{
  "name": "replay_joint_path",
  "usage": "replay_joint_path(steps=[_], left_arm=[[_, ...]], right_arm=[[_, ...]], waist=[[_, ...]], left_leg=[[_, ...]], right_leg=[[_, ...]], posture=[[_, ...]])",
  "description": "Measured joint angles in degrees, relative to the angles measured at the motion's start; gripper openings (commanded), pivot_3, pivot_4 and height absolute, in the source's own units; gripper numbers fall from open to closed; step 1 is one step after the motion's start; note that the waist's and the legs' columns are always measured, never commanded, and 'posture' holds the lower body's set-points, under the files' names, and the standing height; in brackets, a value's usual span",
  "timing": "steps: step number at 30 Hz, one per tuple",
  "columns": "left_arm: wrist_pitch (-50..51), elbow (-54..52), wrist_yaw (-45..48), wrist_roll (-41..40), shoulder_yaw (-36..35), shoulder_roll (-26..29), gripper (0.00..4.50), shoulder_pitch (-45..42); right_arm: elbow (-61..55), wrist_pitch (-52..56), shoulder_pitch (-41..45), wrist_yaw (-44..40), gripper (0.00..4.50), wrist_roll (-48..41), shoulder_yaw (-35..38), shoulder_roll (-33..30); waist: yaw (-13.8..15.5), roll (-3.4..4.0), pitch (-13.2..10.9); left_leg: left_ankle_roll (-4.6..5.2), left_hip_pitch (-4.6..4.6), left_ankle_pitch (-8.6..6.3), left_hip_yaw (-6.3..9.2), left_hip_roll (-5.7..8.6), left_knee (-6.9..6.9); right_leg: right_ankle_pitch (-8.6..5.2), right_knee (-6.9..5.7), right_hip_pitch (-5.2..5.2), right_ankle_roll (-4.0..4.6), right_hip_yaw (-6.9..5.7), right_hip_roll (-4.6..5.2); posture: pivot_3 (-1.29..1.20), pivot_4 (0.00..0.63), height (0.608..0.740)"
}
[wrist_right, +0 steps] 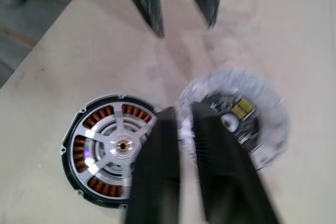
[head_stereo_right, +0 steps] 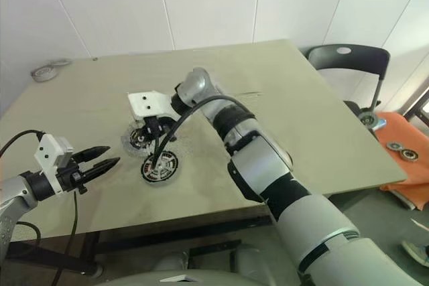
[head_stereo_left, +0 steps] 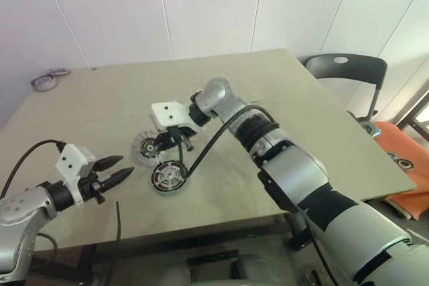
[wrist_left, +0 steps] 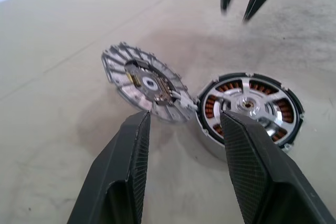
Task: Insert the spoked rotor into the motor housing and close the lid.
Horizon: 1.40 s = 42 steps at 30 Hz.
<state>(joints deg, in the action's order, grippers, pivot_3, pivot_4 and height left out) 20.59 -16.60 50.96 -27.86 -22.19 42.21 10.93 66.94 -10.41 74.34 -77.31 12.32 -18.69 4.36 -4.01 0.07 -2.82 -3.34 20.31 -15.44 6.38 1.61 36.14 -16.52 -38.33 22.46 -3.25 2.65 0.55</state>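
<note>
— Where do we find the flat silver six-spoked rotor (wrist_left: 247,106)?

— We see it seated inside the round, squat motor housing (wrist_left: 211,107). Its spokes lie across the ring of orange-brown copper windings and its small hub sits at the centre. The housing stands flat on the beige table (head_stereo_left: 301,112), towards the front edge.

— And the lid?

— The round silver ribbed lid with a small circuit board in its middle (wrist_left: 142,82) is off the housing, just beside it. We read it as tilted, with one edge touching the housing's dark rim.

— What do we make of the right gripper (wrist_right: 184,114)?

— It hangs over the seam between lid and housing, pointing downwards. Its two black fingers are drawn together with barely a slit between them, and we see nothing clasped there. A black cable (head_stereo_left: 208,145) loops from its wrist down beside the housing.

— And the left gripper (head_stereo_left: 124,167)?

— It is released, its fingers (wrist_left: 131,161) spread well apart and holding nothing. It hovers near the table's front left side, aimed at the two parts but clear of both.

— Anything else?

— Rolls of tape (head_stereo_left: 43,83) lie at the far left corner, and a black chair (head_stereo_left: 345,68) stands beyond the right side.
</note>
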Motion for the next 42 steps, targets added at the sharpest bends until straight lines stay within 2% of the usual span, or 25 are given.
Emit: replay_joint_path(steps=[7, 13, 18, 29, 42], left_arm=[[1.71, -1.60, -0.97, -2.14, -0.05, -1.16, 2.26, 0.82], [4.46, -6.47, -2.62, -7.34, -2.81, -2.98, 2.26, 4.02], [5.50, -8.34, -2.57, -8.67, -3.79, -2.97, 2.26, 7.50], [7.28, -8.93, 1.15, -10.33, -8.43, 0.78, 2.26, 11.45], [7.61, -7.66, 1.84, -10.11, -8.45, 1.76, 2.26, 9.97]], right_arm=[[-4.90, 5.92, -4.37, 5.51, 0.02, -4.01, 3.59, 1.10], [-11.83, 14.98, -8.98, 4.03, 0.02, -6.24, 3.29, 0.99], [-14.73, 17.21, -16.76, 6.29, 0.02, -5.75, 0.60, 1.04], [-11.25, 16.75, -15.19, 13.30, 0.02, -6.27, 1.17, 2.86], [-6.32, 14.48, -16.59, 12.80, 0.02, -4.56, -1.37, 2.19]], waist=[[-0.07, -0.01, 0.01], [0.01, -0.07, 0.04], [0.03, -0.06, 0.04], [-0.01, 0.11, -0.06], [-0.05, 0.10, -0.05]], left_leg=[[0.00, 0.05, 0.00, -0.01, -0.01, -0.03], [0.00, 0.02, 0.00, 0.00, -0.01, 0.00], [0.00, 0.01, 0.00, -0.01, -0.01, 0.05], [0.00, -0.03, 0.00, -0.03, -0.01, 0.05], [0.00, -0.04, 0.00, -0.05, -0.01, 0.03]], right_leg=[[0.00, 0.00, 0.07, 0.00, 0.02, 0.01], [0.00, 0.01, 0.00, 0.00, 0.01, 0.01], [0.00, -0.03, 0.00, 0.00, 0.01, -0.01], [-0.01, 0.00, -0.04, 0.00, 0.00, -0.02], [-0.01, 0.02, -0.06, 0.00, 0.02, -0.02]], posture=[[0.00, 0.000, 0.740], [0.00, 0.000, 0.740], [0.00, 0.000, 0.740], [0.00, 0.000, 0.740], [0.00, 0.000, 0.740]])
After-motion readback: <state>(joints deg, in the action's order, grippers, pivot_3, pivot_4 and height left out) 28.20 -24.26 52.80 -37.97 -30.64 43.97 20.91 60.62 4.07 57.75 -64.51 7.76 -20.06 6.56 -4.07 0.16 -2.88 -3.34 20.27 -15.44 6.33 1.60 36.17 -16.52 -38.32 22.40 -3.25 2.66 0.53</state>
